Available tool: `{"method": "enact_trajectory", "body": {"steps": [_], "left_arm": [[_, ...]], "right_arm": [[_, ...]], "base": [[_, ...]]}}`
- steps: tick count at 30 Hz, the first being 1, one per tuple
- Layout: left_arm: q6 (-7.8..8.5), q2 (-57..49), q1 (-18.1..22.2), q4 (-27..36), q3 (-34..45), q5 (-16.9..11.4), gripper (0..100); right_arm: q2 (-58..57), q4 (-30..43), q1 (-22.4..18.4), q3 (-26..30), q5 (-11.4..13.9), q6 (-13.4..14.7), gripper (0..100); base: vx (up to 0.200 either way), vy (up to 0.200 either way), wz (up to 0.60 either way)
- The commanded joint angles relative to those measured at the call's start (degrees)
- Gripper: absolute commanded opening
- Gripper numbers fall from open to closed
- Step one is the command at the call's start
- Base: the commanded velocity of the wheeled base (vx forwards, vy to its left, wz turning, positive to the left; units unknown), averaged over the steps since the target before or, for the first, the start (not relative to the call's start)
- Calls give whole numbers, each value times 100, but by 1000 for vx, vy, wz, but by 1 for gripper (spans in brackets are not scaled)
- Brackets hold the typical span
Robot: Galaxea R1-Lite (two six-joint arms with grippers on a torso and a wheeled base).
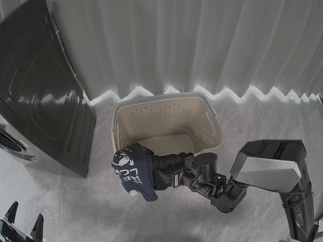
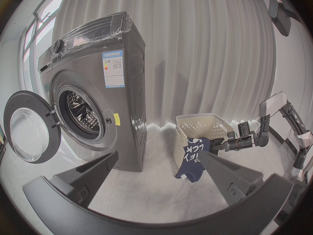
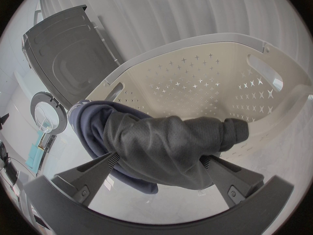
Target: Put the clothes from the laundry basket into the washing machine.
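Right tool (image 3: 158,159): starting to close around bundled dark grey garment (image 3: 169,141) beside navy printed T-shirt (image 1: 134,173), over near rim of cream perforated plastic laundry basket (image 1: 165,96). Left tool (image 2: 158,155): wide, empty.

Our right arm (image 1: 297,202) is black, with an angular silver-grey shell (image 1: 269,168) on one link, a boxy black wrist (image 1: 202,167) and thin cables (image 1: 192,184) at the joints. The left gripper (image 2: 158,154) and right gripper (image 3: 158,157) have dark grey wedge-shaped fingers (image 2: 94,172) on a curved bar (image 2: 156,221). Each finger carries a round screw (image 2: 232,190) near its base.
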Motion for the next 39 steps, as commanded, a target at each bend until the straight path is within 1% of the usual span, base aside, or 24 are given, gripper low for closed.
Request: {"method": "enact_trajectory", "body": {"steps": [1, 2, 3, 12, 16, 20, 22, 23, 24, 26, 27, 29, 31, 34, 36, 39], "left_arm": [[-1, -93, 0, 4, 101, -5, 100], [-1, -93, 0, -5, 101, -5, 100], [-1, -93, 0, 4, 101, 3, 100], [-1, -93, 0, 4, 101, -5, 100], [-10, -93, 0, 4, 101, -5, 100], [-1, -93, 0, -5, 101, -5, 100], [-10, -93, 0, -5, 101, -5, 100], [-10, -93, 0, 4, 101, -5, 100], [-10, -93, 0, 4, 101, -5, 100], [-10, -93, 0, 4, 101, -5, 100], [-10, -93, 0, -5, 101, -5, 100], [-10, -93, 0, 4, 101, 3, 100], [-19, -93, 0, 4, 101, 3, 100], [-28, -93, 0, 4, 101, 3, 100], [-28, -93, 0, 4, 101, -5, 100], [-28, -93, -9, 4, 101, 3, 100]], "right_arm": [[52, -116, -1, -32, -4, 1, 100], [61, -151, 7, -32, -4, 1, 100], [96, -177, 7, -32, 4, 1, 0], [114, -423, 69, 100, 4, -8, 0], [-158, -520, 139, 381, 4, 1, 0], [-686, -538, 139, 733, 4, -8, 0], [-1204, -529, 139, 1049, -4, 1, 0], [-1257, -538, 139, 1085, -4, 1, 0], [-1600, -529, 130, 1278, -48, 10, 0], [-1740, -529, 122, 1357, -66, 10, 0], [-2171, -555, 104, 1594, -83, 10, 0], [-2611, -555, 87, 1823, -92, 10, 0], [-2883, -538, 78, 1937, -83, 10, 0], [-3595, -450, 43, 2174, -83, 1, 0], [-3823, -415, 34, 2218, -83, -8, 0], [-4483, -265, 51, 2254, -75, -43, 0]], "base": [[0, 0, 0], [0, 0, 0], [0, 0, 0], [0, 0, 0], [0, 0, 0], [0, 0, 0], [0, 0, 0], [0, 0, 0], [0, 0, 0], [0, 0, 0], [0, 0, 0], [0, 0, 0], [0, 0, 0], [0, 0, 0], [0, 0, 0], [0, 0, 0]]}}
